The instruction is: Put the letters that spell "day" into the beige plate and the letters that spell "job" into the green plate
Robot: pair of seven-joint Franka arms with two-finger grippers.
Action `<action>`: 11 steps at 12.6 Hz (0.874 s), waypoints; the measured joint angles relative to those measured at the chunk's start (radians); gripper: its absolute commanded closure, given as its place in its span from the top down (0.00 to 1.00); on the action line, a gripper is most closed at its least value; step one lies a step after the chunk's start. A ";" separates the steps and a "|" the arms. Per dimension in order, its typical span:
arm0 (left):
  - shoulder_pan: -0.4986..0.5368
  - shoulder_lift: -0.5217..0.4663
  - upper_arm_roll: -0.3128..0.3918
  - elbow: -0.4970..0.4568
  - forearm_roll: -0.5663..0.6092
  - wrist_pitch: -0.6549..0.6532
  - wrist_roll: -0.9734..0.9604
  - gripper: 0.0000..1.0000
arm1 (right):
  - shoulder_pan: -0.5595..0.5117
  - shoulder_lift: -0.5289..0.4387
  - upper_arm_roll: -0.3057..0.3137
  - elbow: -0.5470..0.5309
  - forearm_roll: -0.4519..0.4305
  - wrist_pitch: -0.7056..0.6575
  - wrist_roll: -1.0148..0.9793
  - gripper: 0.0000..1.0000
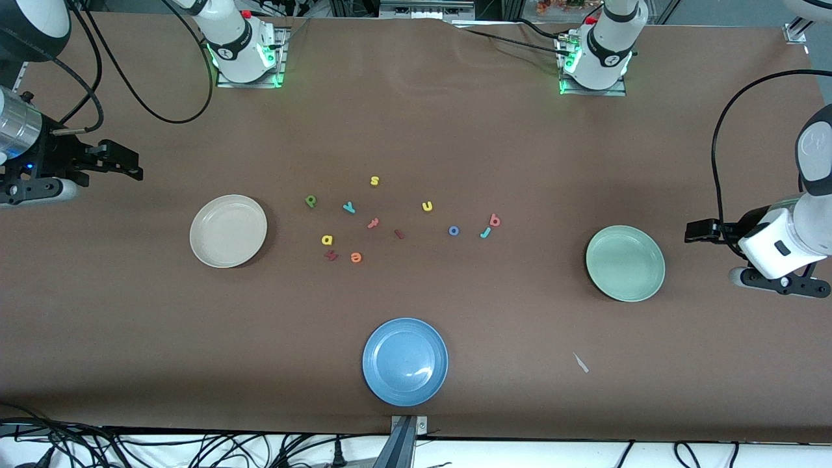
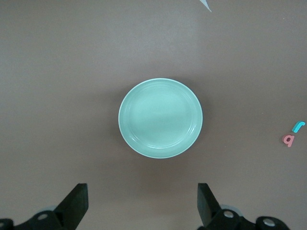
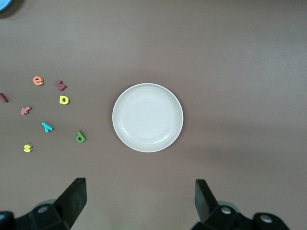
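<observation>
The beige plate [image 1: 227, 231] [image 3: 147, 117] lies empty toward the right arm's end, and the green plate [image 1: 625, 263] [image 2: 160, 118] lies empty toward the left arm's end. Between them on the table are the green d [image 1: 311, 201], teal y [image 1: 350, 207] and yellow a [image 1: 327, 240]. The blue o [image 1: 454, 230], teal j [image 1: 485, 233] and pink b [image 1: 494, 220] lie closer to the green plate. My right gripper [image 1: 133, 166] [image 3: 139, 189] hangs open and empty beside the beige plate. My left gripper [image 1: 692, 232] [image 2: 142, 191] hangs open and empty beside the green plate.
A blue plate [image 1: 405, 361] sits near the front edge. Other letters lie among the task's: yellow s [image 1: 374, 181], yellow u [image 1: 427, 206], orange e [image 1: 355, 257], a pink t [image 1: 373, 223] and two dark red ones [image 1: 331, 255]. A white scrap [image 1: 580, 363] lies beside the blue plate.
</observation>
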 measured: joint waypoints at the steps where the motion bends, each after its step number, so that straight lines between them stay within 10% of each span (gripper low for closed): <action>1: 0.000 0.000 0.000 0.000 0.000 0.000 0.000 1.00 | 0.000 0.004 0.000 0.000 0.000 0.000 0.000 1.00; 11: 0.000 0.000 0.000 0.000 0.000 0.000 0.000 1.00 | 0.003 0.008 -0.005 0.007 0.000 -0.035 0.000 1.00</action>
